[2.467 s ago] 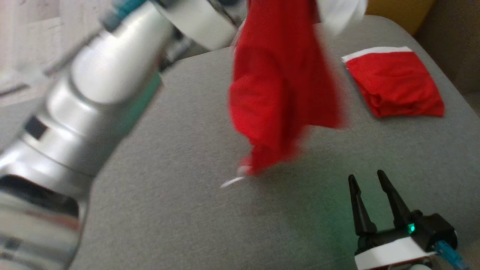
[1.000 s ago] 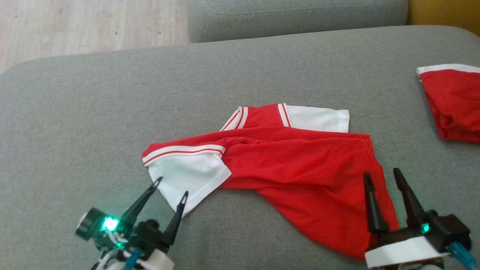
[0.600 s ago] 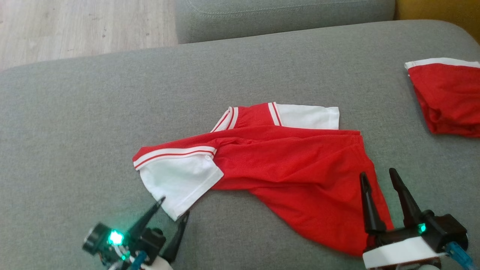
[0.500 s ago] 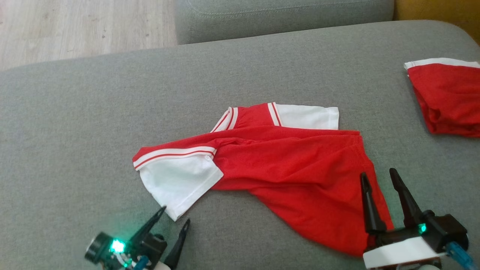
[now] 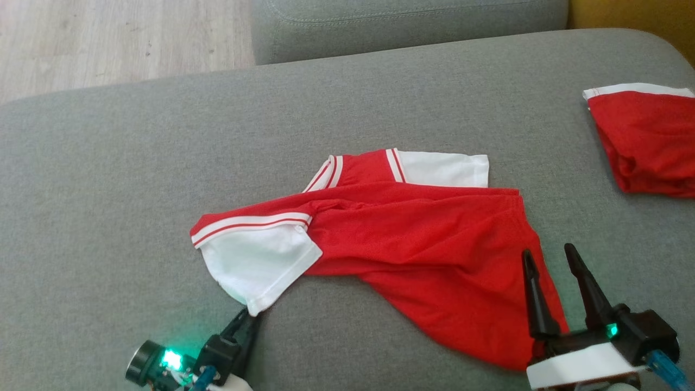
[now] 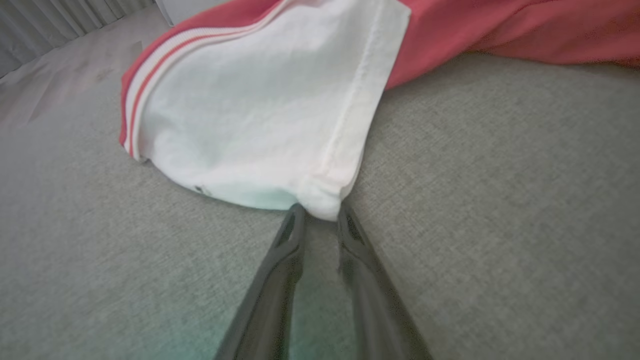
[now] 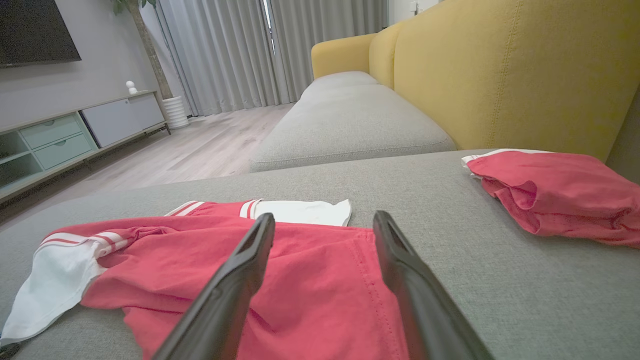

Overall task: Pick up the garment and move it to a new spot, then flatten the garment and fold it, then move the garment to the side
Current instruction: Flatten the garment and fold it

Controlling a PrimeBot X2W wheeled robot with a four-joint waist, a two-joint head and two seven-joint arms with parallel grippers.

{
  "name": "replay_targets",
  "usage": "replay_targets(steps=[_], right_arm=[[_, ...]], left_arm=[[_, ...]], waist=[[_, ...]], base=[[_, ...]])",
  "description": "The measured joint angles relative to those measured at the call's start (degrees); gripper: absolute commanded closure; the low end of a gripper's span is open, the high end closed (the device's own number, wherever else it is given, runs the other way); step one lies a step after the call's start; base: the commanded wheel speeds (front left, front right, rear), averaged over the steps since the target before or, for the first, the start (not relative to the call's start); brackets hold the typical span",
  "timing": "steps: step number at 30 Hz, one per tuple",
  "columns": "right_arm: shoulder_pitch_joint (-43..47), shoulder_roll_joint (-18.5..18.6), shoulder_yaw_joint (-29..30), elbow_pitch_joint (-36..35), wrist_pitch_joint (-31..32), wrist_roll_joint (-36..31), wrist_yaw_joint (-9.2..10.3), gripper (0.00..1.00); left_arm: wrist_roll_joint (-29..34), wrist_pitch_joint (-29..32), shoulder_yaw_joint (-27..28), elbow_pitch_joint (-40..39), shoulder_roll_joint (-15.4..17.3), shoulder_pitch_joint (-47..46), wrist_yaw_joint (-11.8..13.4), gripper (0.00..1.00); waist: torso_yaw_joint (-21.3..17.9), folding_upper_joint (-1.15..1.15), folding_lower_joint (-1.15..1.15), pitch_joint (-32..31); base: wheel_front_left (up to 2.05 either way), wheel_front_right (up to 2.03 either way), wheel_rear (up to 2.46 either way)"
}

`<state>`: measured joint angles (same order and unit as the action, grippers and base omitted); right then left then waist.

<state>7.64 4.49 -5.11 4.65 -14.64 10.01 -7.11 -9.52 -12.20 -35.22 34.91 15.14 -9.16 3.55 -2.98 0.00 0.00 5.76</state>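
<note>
Mid-cushion on the grey sofa lies the rumpled red shirt: light, limp, best taken by its corners and edges. The left gripper pinches the white sleeve at its corner; the right gripper stands open over the shirt's bottom.

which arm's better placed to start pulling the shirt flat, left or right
Left. The left gripper pinches the corner of the white sleeve, so it could likely pull that out flat. The right gripper stands open above the red hem, gripping nothing.
</note>
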Motion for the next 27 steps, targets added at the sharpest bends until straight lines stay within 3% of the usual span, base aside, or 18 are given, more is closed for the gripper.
replay_targets(steps=[2,3,8,14,27], right_arm=[[0.01,0.0,-0.03,0.0,0.0,0.0,0.0,0.0],[0.03,0.01,-0.02,0.0,0.0,0.0,0.0,0.0],[0.07,0.04,-0.01,-0.01,0.0,0.0,0.0,0.0],[0.12,0.73,0.53,0.01,0.0,0.11,0.0,0.0],[-2.55,8.65,-1.2,8.11,0.0,5.3,0.0,0.0]], left_arm=[[0.0,-0.47,0.02,0.47,-0.11,-0.32,0.3,0.96],[0.0,-0.49,0.02,0.85,-0.19,-0.38,0.55,1.0],[-0.26,-1.31,0.07,1.76,-0.57,-1.04,0.69,1.0],[-0.56,-2.07,2.59,-1.79,0.54,-1.26,3.6,1.0],[-0.57,-2.09,9.59,-13.99,7.11,-2.71,7.79,1.0]], waist=[[-0.03,0.0,0.0,-0.07],[-0.01,0.0,0.0,-0.1],[0.41,0.0,0.0,-0.23],[1.63,0.0,0.0,0.25],[4.09,0.0,0.01,2.8]], base=[[0.0,0.0,0.0],[0.0,0.0,0.0],[0.0,0.0,0.0],[0.0,0.0,0.0],[0.0,0.0,0.0]])
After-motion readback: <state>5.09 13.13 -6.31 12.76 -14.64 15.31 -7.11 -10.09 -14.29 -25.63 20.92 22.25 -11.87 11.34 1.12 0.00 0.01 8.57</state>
